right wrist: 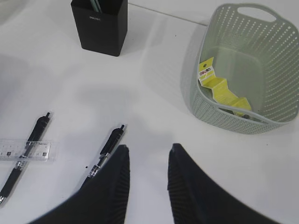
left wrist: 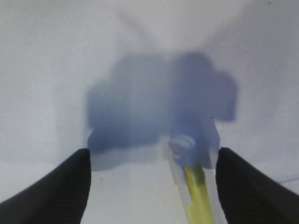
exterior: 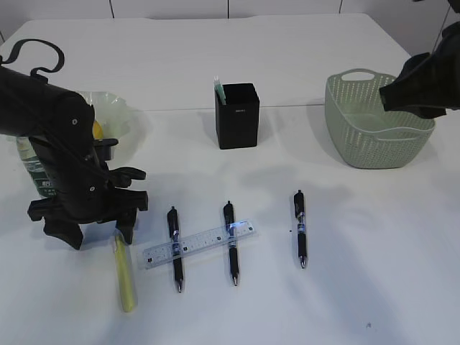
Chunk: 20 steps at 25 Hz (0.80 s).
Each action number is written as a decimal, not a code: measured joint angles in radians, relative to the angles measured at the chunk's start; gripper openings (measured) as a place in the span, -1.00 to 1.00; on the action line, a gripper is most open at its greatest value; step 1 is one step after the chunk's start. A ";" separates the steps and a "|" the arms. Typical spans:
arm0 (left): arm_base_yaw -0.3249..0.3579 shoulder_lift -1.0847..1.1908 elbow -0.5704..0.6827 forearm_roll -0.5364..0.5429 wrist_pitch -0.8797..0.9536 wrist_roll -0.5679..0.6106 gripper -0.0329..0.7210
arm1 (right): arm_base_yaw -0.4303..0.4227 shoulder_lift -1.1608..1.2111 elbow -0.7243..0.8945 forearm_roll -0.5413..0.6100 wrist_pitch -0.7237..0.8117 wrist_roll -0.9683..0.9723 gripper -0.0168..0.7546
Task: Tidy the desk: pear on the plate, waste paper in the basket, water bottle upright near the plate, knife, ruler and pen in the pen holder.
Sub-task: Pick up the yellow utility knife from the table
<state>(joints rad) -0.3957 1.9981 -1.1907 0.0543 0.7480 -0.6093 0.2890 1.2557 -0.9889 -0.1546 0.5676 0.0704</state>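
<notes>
One yellow utility knife (exterior: pixel 126 277) lay lengthwise between the left hand's (exterior: pixel 97 236) wide-apart fingers, nearest that arm; the right hand (right wrist: pixel 147 161), empty, stood partly open.

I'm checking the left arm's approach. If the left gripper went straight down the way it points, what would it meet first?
Probably the yellow knife: its end lies between the open jaws of the left gripper, nearer the right one. Beyond that is only the table. Depth is unclear.

Front camera looks down slantwise across the table (exterior: pixel 287 72). Left wrist hovers close above it; right wrist, higher, shares the basket (right wrist: pixel 243 70) and pen holder (right wrist: pixel 99 28).
</notes>
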 joint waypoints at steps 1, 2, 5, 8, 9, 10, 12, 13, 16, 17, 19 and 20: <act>0.000 0.000 0.000 0.003 0.000 0.000 0.66 | 0.000 -0.001 0.000 0.000 0.000 0.000 -0.32; 0.000 0.000 0.000 0.005 0.000 0.000 0.66 | 0.000 -0.002 0.000 0.000 0.000 0.000 -0.32; 0.000 0.000 0.000 0.010 0.000 0.000 0.66 | 0.000 -0.011 0.000 0.000 0.000 0.000 -0.32; 0.000 0.000 0.000 0.011 0.000 0.000 0.66 | 0.000 -0.015 0.000 0.000 0.000 0.000 -0.32; 0.000 0.000 0.000 0.011 0.000 0.000 0.66 | 0.000 -0.017 0.000 0.000 0.000 0.000 -0.32; 0.000 0.000 0.000 0.011 0.000 0.000 0.66 | 0.000 -0.017 0.000 0.000 -0.002 0.000 -0.32; 0.000 0.000 0.000 0.011 0.000 0.000 0.66 | 0.000 -0.017 0.000 0.000 -0.004 0.000 -0.32; 0.000 0.000 0.000 0.011 0.000 0.000 0.66 | 0.000 -0.017 0.000 0.000 -0.004 0.000 -0.32; 0.000 0.000 0.000 0.011 0.000 0.000 0.66 | 0.000 -0.017 0.000 0.000 -0.004 0.000 -0.33; 0.000 0.000 0.000 0.011 0.000 0.000 0.66 | 0.000 -0.017 0.000 0.000 -0.004 0.000 -0.33; 0.000 0.000 0.000 0.011 -0.002 0.000 0.66 | 0.000 -0.017 0.000 0.000 -0.004 0.000 -0.33; 0.000 0.000 0.000 0.011 -0.002 0.000 0.66 | 0.000 -0.017 0.000 0.000 -0.004 0.000 -0.33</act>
<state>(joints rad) -0.3957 1.9981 -1.1907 0.0648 0.7456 -0.6093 0.2890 1.2387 -0.9889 -0.1546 0.5639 0.0704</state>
